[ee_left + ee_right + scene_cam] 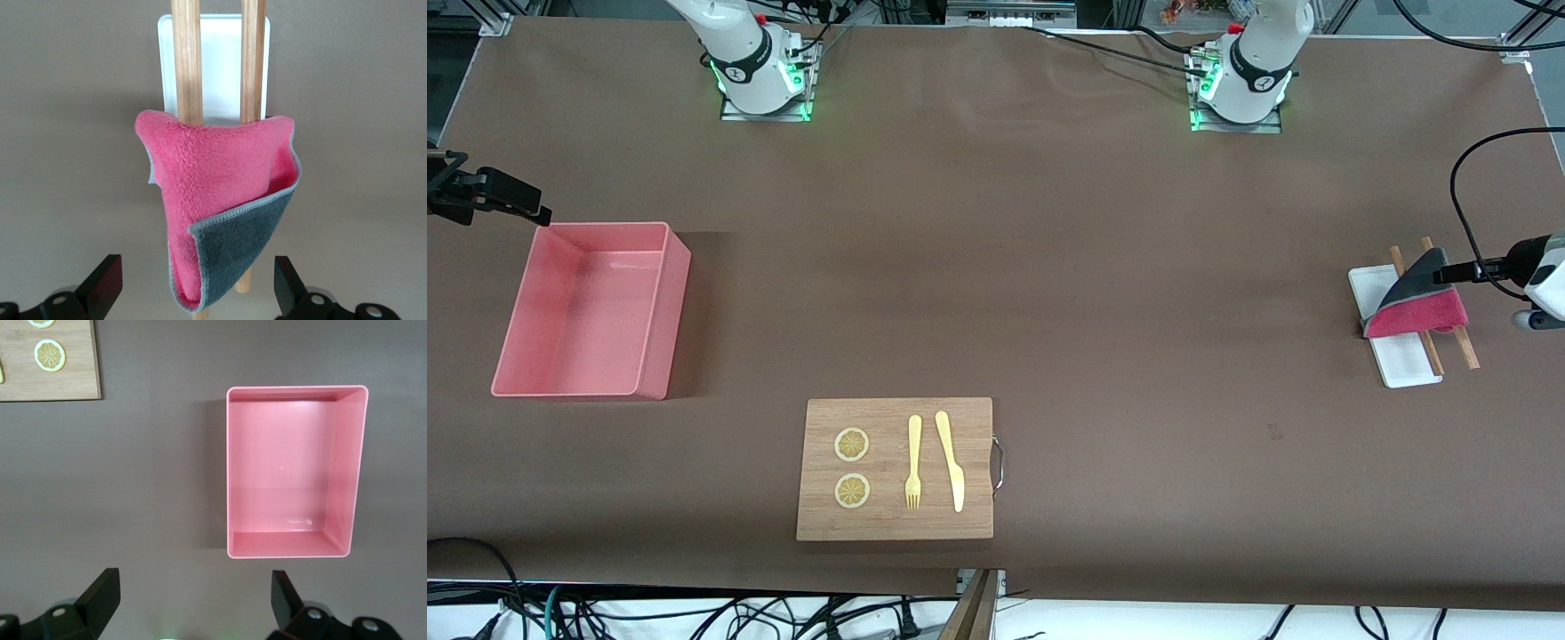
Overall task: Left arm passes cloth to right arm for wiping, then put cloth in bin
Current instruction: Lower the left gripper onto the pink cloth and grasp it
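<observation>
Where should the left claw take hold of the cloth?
Probably at the raised fold of the cloth, which lies draped over two wooden sticks on the white tray. Come from above with the open left claw; the sticks keep it off the table.

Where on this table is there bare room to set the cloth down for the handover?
The widest bare stretch lies between the bin and the white tray, farther from the front camera than the wooden board. It is crowded at the tray, where the cloth lies over two wooden sticks by the open left pincer.
</observation>
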